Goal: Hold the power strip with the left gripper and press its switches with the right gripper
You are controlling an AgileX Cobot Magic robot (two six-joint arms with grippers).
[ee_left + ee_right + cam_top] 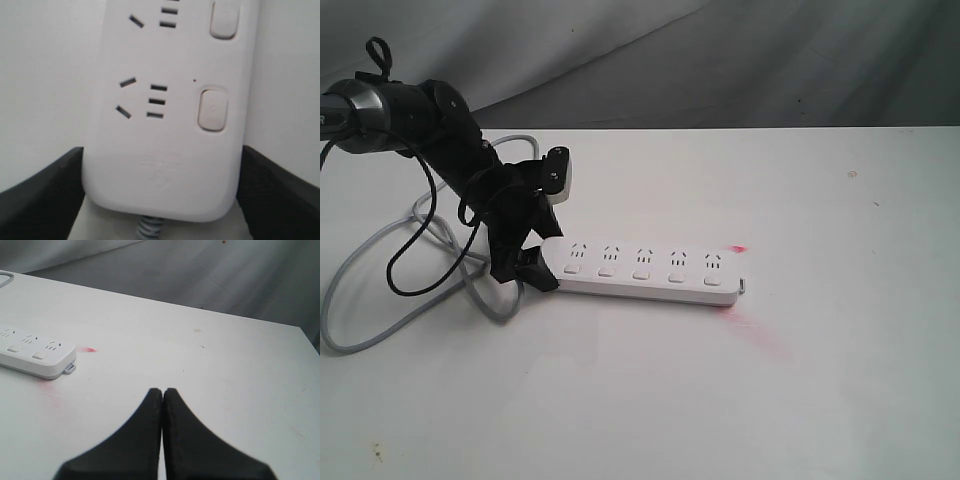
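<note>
Open table [840, 380] lies in front of, behind and to the right of the power strip [645, 268], leaving its buttons [640, 273] reachable from above, while the left gripper [548, 232], seemingly clasping the left end, and the looped grey cord [380, 300] block that side.

No text, brand, number or sign can be read. The only trace is a faint raised marking [161, 167] on the white power strip [170, 60], on its rounded end that sits between the fingers of the left gripper [161, 197]. It may be two short lines of lettering, too pale and blurred to make out.
</note>
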